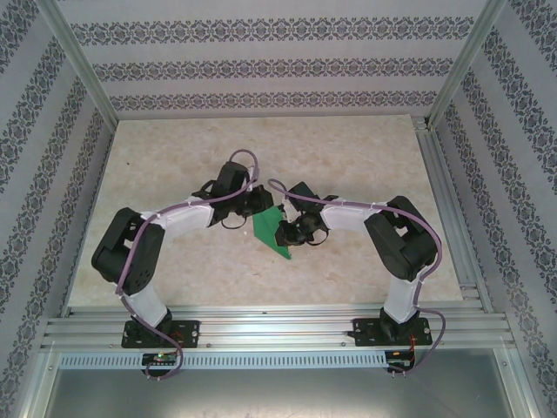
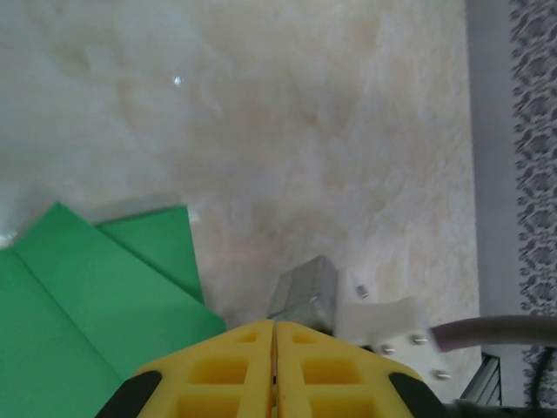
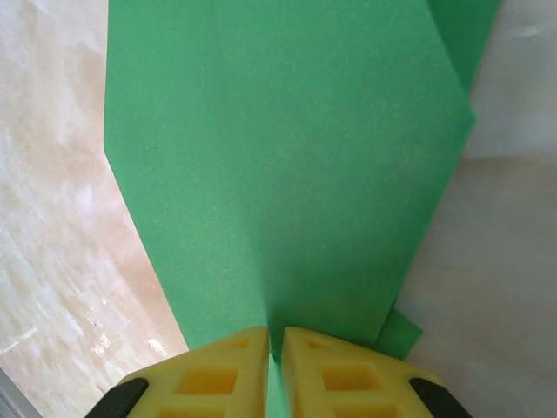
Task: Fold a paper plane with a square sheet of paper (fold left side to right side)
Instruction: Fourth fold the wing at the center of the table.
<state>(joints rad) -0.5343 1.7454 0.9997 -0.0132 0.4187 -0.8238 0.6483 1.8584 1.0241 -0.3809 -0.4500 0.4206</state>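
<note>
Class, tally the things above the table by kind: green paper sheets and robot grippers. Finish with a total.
Green paper sheet: 1
Grippers: 2 (left gripper, right gripper)
Total: 3

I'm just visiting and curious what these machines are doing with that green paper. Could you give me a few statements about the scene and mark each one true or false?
1. The green paper lies between the two arms. True.
2. The right hand pinches the paper's edge. True.
3. The left hand is spread wide open. False: its yellow fingers are pressed together, with the paper beside them.
4. The paper is one flat, unfolded sheet. False: overlapping folded layers show.
5. The tabletop is dark wood. False: it is pale and marbled.
</note>
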